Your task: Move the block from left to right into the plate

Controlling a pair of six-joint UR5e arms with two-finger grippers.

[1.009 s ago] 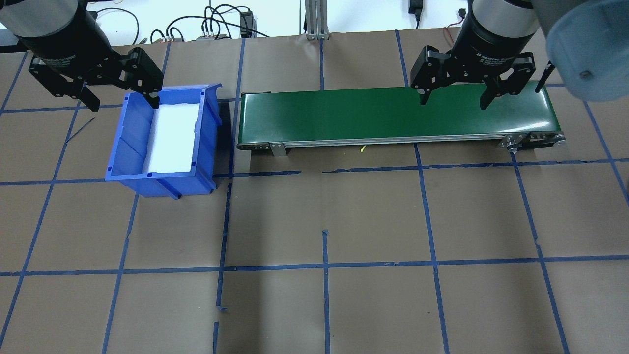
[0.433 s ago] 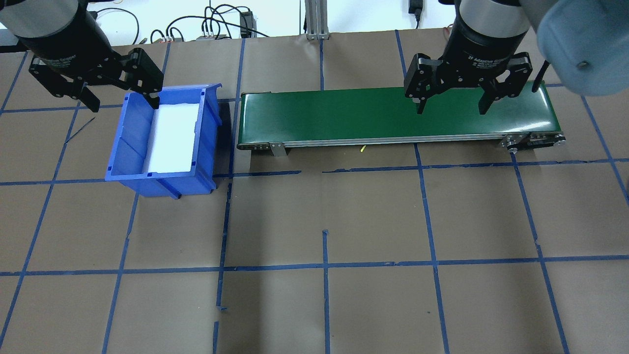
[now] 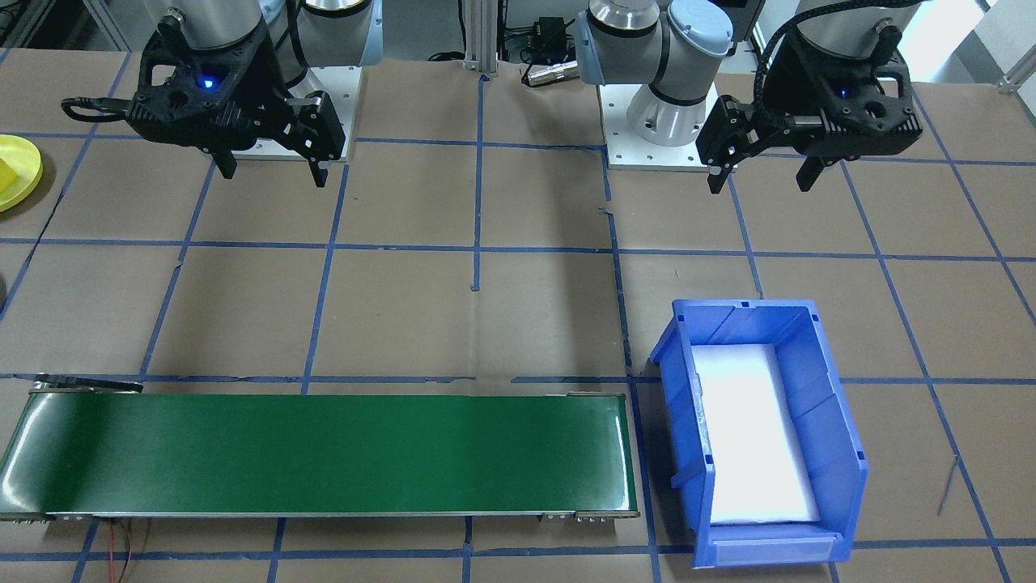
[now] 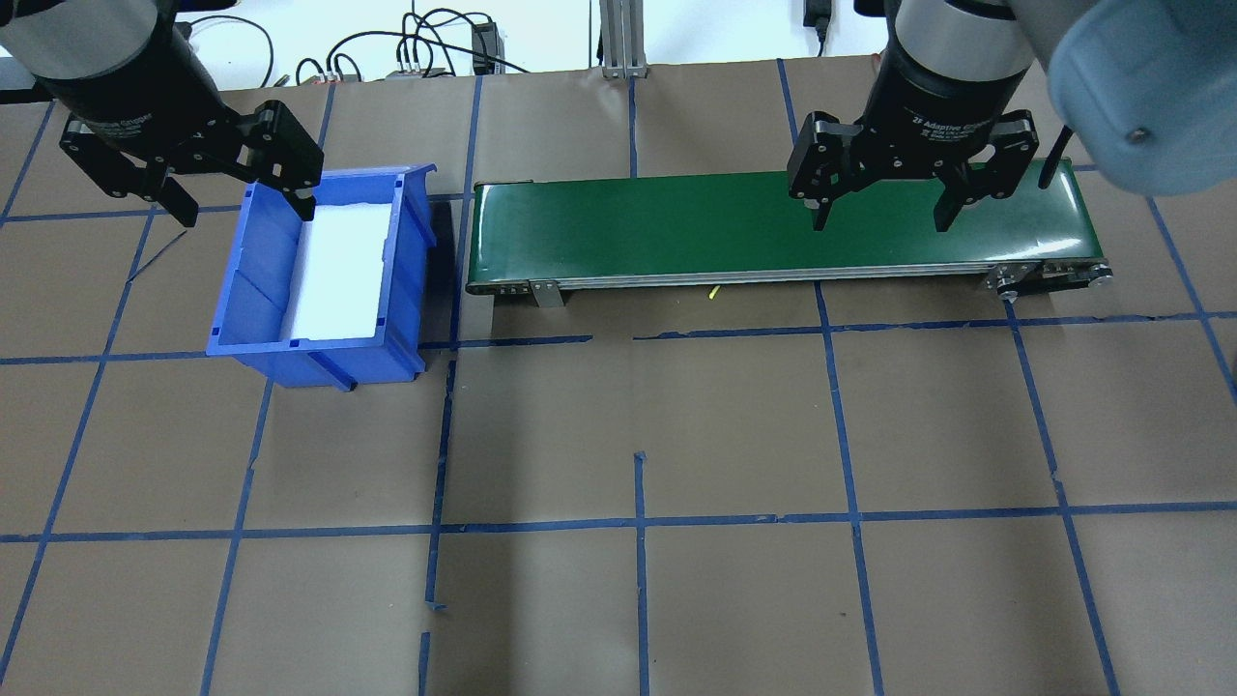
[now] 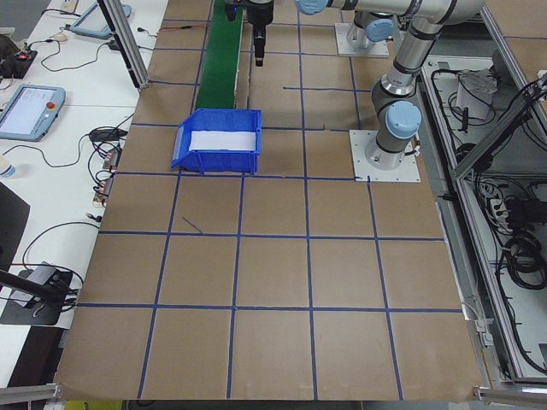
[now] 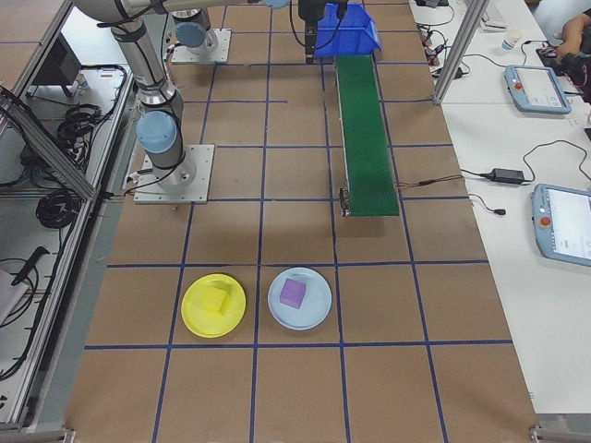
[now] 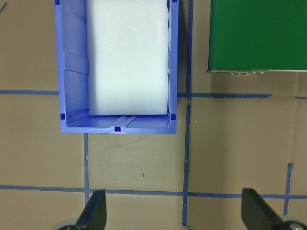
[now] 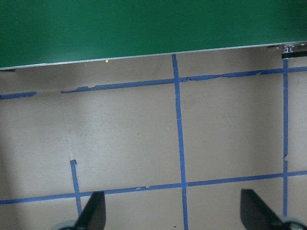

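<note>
The left gripper (image 4: 237, 198) is hanging in the air with its black jaws spread wide and nothing between them, both fingers over the bare paper, clear of the bin (image 4: 246, 290) — a blue moulded-plastic tub, rectangular, with ribbed walls and a flat white foam pad (image 4: 340, 271) lining its floor. Just beside the bin the belt (image 4: 676, 227) is lying across the table (image 4: 638, 435), a long, smooth, dark green strip with a faint sheen, edged by a thin metal rail. The table itself is wearing matte brown paper crossed by a grid of blue tape. Further along, the right gripper (image 4: 877, 205) is hovering above the bare paper beside the belt, its fingers likewise splayed wide and gripping nothing. In the right-side view the plate (image 6: 194, 318) is sitting on the paper well apart from the belt's end — round, flat, bright yellow plastic with a low rim — and a small yellow block (image 6: 216, 299) is resting on it. Just beside it a pale blue dish (image 6: 319, 309) of the same round shape is carrying a purple cube (image 6: 294, 293).
</note>
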